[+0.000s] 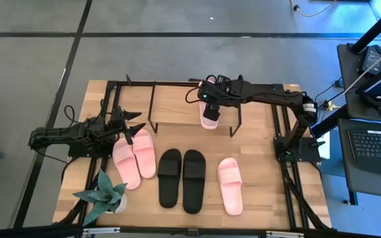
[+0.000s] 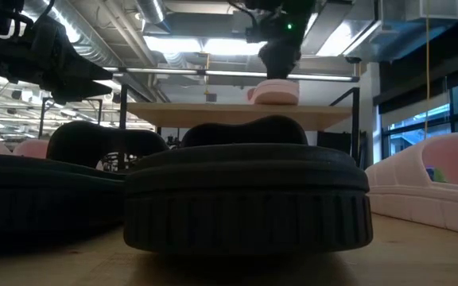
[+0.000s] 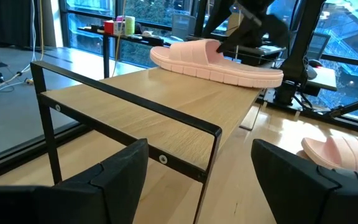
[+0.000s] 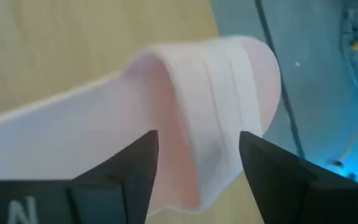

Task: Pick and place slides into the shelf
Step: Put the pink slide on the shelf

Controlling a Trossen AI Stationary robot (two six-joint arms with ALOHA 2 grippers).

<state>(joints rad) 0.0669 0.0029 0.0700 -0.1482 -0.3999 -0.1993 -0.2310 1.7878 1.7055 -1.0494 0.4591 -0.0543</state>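
Note:
The shelf (image 1: pixel 177 106) stands at the table's far side, its wooden top board (image 3: pixel 166 106) framed in black metal. One pink slide (image 1: pixel 210 118) lies sole-down on the board's right part, under my right gripper (image 1: pixel 209 104). My left gripper (image 3: pixel 201 168) is open and hovers left of the shelf, above the far tips of a pink pair (image 1: pixel 135 158). A black pair (image 1: pixel 181 176) and a single pink slide (image 1: pixel 230 185) lie flat on the table nearer the front. My right gripper comes from above, pointing down, and its fingers (image 4: pixel 123 168) straddle the slide's wide strap (image 4: pixel 210 130), one on the heel side and one on the toe side. The strap is not pinched between them. The slide's sole (image 3: pixel 229 73) rests flat on the shelf's top board.
A potted plant (image 1: pixel 101 195) stands at the table's near left corner. The black slides fill the low view (image 2: pixel 245 191). The shelf's top board left of the pink slide (image 1: pixel 157 106) is bare. A desk with a keyboard (image 1: pixel 376 149) stands beyond the table's right edge.

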